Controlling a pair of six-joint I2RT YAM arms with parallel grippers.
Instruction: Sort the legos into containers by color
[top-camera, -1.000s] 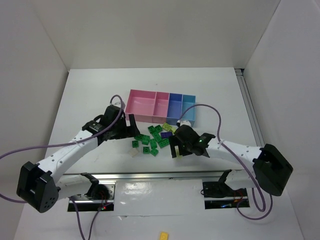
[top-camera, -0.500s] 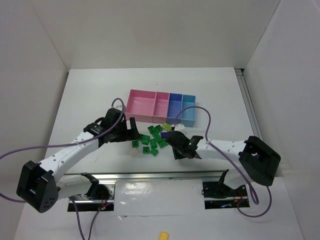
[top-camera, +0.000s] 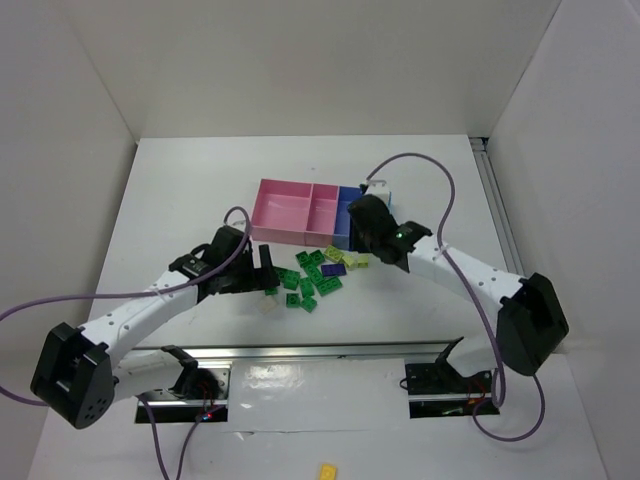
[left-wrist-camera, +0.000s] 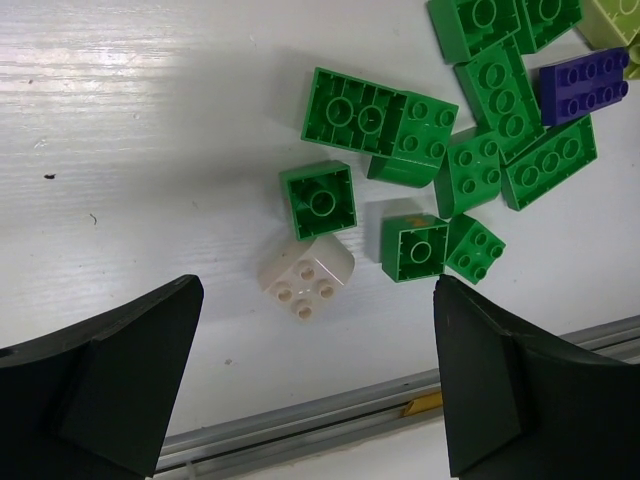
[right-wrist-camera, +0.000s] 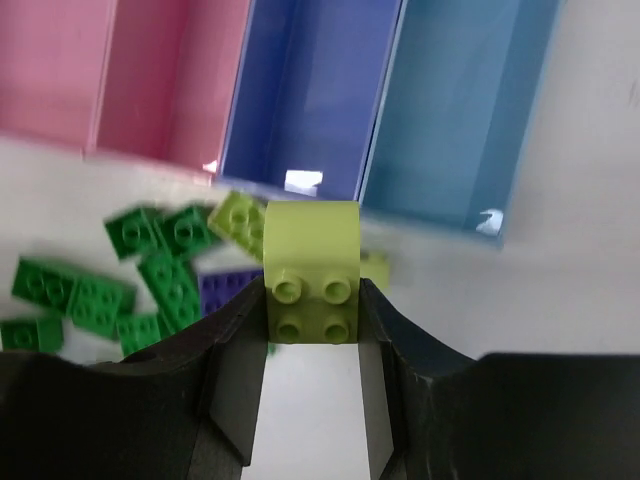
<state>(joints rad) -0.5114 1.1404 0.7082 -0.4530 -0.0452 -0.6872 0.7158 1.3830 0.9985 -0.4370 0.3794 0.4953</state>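
Note:
The legos (top-camera: 310, 275) lie in a loose pile on the white table just in front of the containers: mostly green ones (left-wrist-camera: 500, 90), a purple one (left-wrist-camera: 585, 85) and a white one (left-wrist-camera: 306, 277). My right gripper (right-wrist-camera: 311, 300) is shut on a pale yellow-green lego (right-wrist-camera: 311, 250), held above the table at the near rims of the blue tray (right-wrist-camera: 310, 90) and the light blue tray (right-wrist-camera: 470, 100). The pink trays (top-camera: 283, 212) sit to their left. My left gripper (left-wrist-camera: 315, 370) hangs open over the pile's left edge, near the white lego, with nothing between its fingers.
A metal rail (top-camera: 300, 352) runs along the table's near edge. A lone yellow brick (top-camera: 327, 468) lies below it at the bottom of the top view. White walls enclose the table on three sides. The right arm covers part of the blue trays in the top view.
My right gripper closed on the yellow-green lego at the pile's right side and carried it up toward the blue trays. The left gripper sank slightly, staying open.

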